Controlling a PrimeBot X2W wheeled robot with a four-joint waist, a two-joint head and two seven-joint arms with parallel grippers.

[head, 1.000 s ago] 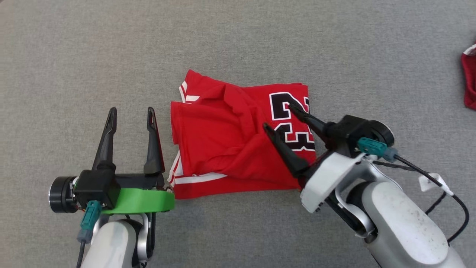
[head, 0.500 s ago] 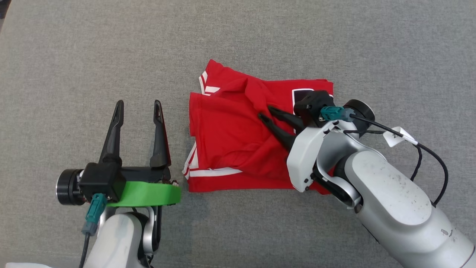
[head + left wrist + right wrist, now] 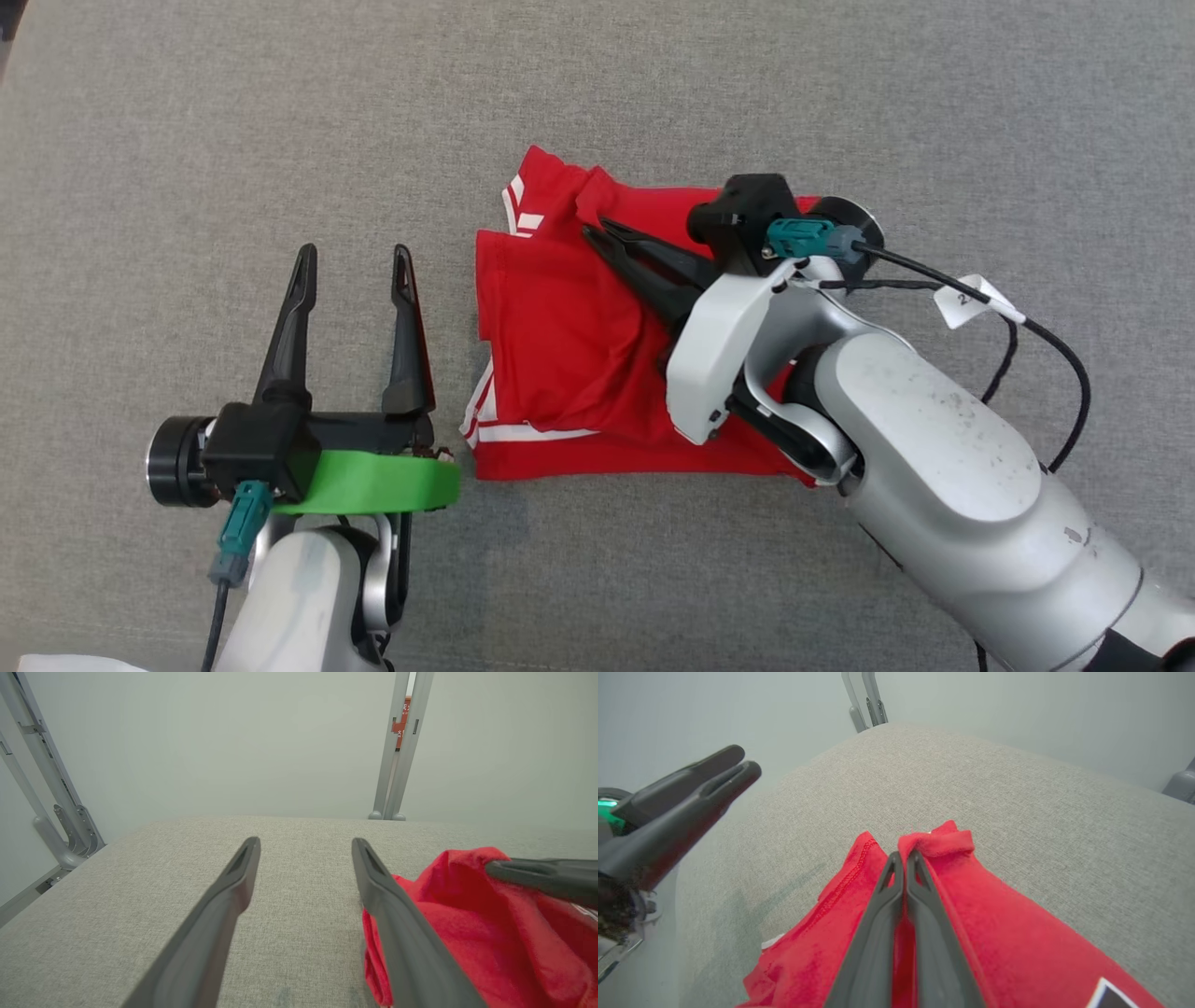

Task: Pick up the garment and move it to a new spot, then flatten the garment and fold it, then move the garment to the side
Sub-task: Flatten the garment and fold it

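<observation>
Judged soft and limp, the shirt (image 3: 560,355) is pinched at a fold by the right claw (image 3: 594,230); the left claw (image 3: 355,254) beside it is released.

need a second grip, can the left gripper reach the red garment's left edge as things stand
Probably yes: the left gripper stands open beside the garment, at its left edge, nothing between; the right gripper pinches fabric farther off.

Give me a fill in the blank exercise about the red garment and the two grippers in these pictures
1. The right gripper is ____ on a fold of the garment.
2. The left gripper stands ____, holding nothing, beside the garment.
3. The garment lies on a ____ fabric surface.
Missing words: shut; open; grey.
</observation>
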